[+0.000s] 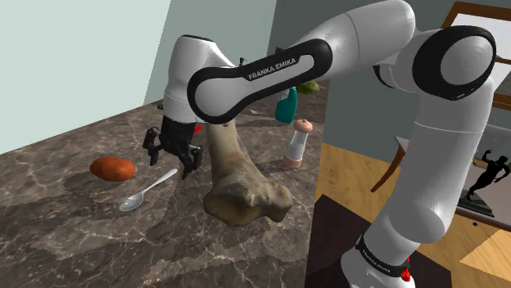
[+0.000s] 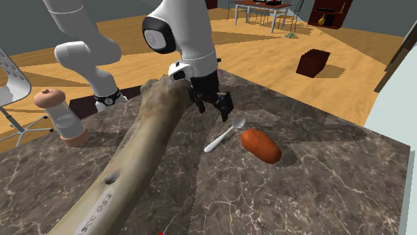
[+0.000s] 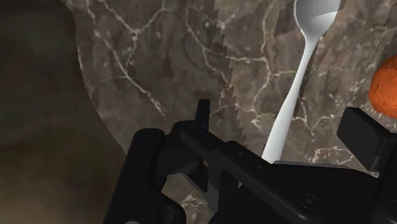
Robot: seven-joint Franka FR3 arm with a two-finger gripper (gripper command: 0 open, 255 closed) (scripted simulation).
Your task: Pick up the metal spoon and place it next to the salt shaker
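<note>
Surface: dark brown marble countertop (image 1: 65,237) with pale veins, a pale wall behind it and wooden floor (image 2: 267,47) past its edge.
Spoon: a metal spoon (image 1: 147,192) lay flat on the countertop, bare stone around its bowl and stem.
Spoon's look: silvery grey, smooth, with a rounded bowl and a slim, slightly flared handle; in the wrist view it read almost white (image 3: 299,83).
Spoon's lie: the handle end pointed toward the arm and the bowl pointed away from it; in the second exterior view (image 2: 225,135) the bowl sat nearest the orange-brown object.
Claw: the black gripper (image 1: 170,161) pointed down over the spoon's handle end, its two fingers standing well apart.
Claw's grip: nothing was clasped; the handle ran between the spread fingers in the wrist view, and whether a fingertip touched it could not be told.
Nearest neighbour: an orange-brown oval object (image 1: 112,168) lay just beside the spoon's bowl, not touching it.
Other side: a large tan bone (image 1: 237,180) rested on the countertop close to the gripper, its knobbed end toward the counter's edge.
Salt shaker: a white-bodied salt shaker (image 1: 298,143) with a pinkish-brown cap and base stood upright beyond the bone, well apart from the spoon.
Further back: a teal bottle (image 1: 287,105) stood behind the shaker, partly hidden by the arm.
</note>
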